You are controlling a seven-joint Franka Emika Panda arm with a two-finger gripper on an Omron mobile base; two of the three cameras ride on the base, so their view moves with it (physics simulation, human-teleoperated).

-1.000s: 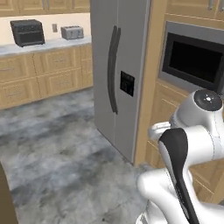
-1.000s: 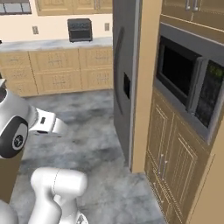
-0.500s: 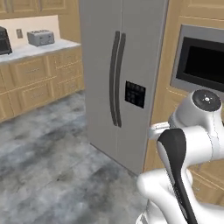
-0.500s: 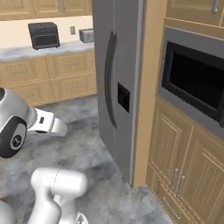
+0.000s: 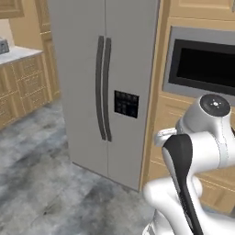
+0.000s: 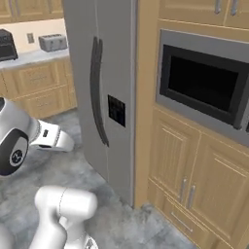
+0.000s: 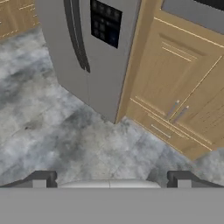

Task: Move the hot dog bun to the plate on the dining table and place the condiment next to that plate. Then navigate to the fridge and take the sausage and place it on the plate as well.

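Note:
The fridge (image 5: 92, 82) is a tall grey unit with two dark vertical handles and a black dispenser panel, and its doors are shut. It stands close ahead, left of centre in the right base view (image 6: 104, 73) and at the top of the hand view (image 7: 100, 48). My gripper (image 7: 111, 178) is open, its two dark fingertips (image 7: 43, 177) wide apart above the stone floor with nothing between them. The hot dog bun, plate, condiment, sausage and dining table are out of view.
A built-in oven (image 6: 204, 90) sits in the wooden cabinet wall right of the fridge, with shut cabinet doors (image 7: 175, 87) below it. A counter with a toaster (image 6: 52, 43) runs along the far left wall. Grey stone floor (image 5: 41, 183) lies before the fridge.
The whole picture has shifted: the base has moved, so the fridge now stands nearer and more central, and the counter has slid off to the left. The gripper stays open.

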